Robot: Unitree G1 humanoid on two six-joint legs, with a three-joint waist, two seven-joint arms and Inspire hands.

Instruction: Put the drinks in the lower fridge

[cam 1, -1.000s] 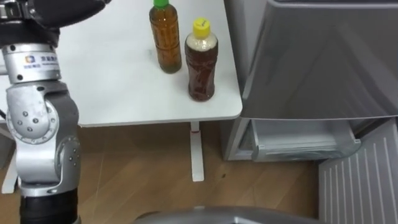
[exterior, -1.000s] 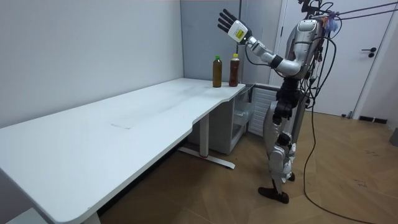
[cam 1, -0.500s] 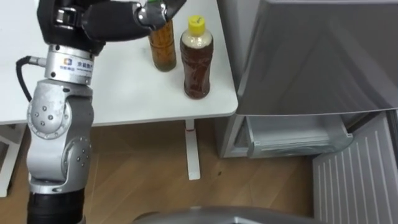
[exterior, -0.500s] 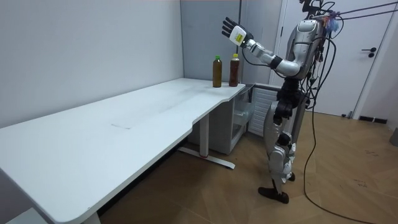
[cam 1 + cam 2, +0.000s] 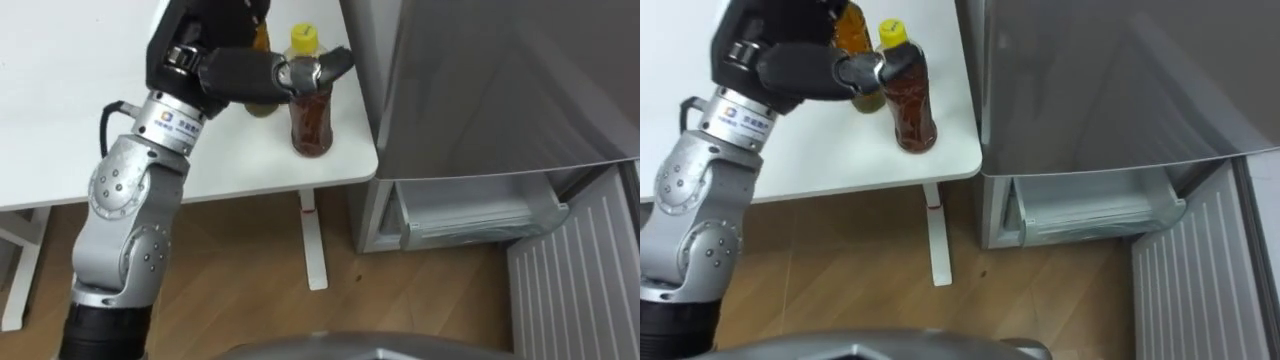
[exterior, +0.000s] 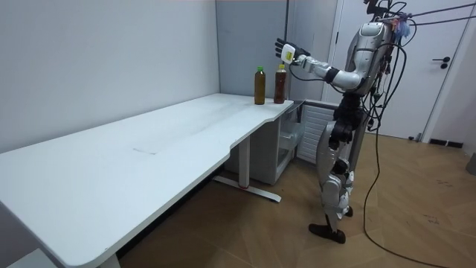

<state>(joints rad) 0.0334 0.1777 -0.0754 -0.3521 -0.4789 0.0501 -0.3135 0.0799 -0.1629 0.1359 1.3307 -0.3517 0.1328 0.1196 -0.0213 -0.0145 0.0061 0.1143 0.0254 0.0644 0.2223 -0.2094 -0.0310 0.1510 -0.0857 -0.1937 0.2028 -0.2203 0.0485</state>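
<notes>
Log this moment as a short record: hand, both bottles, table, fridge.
left hand: open, fingers straight, at the neck of the yellow-capped brown bottle; not closed round it
yellow-capped brown bottle: upright, near the white table's corner beside the fridge
green-capped amber bottle: upright, next to it
grey fridge: lower door swung open, pale lower compartment exposed

The white counter (image 5: pixel 60 120) is standing with its corner just beside the fridge (image 5: pixel 500 90). Two upright bottles of brown drink are sitting on it at that corner: the yellow-capped bottle (image 5: pixel 311 115) nearer the fridge, the green-capped bottle (image 6: pixel 259 85) just beside it, farther from the fridge.
</notes>
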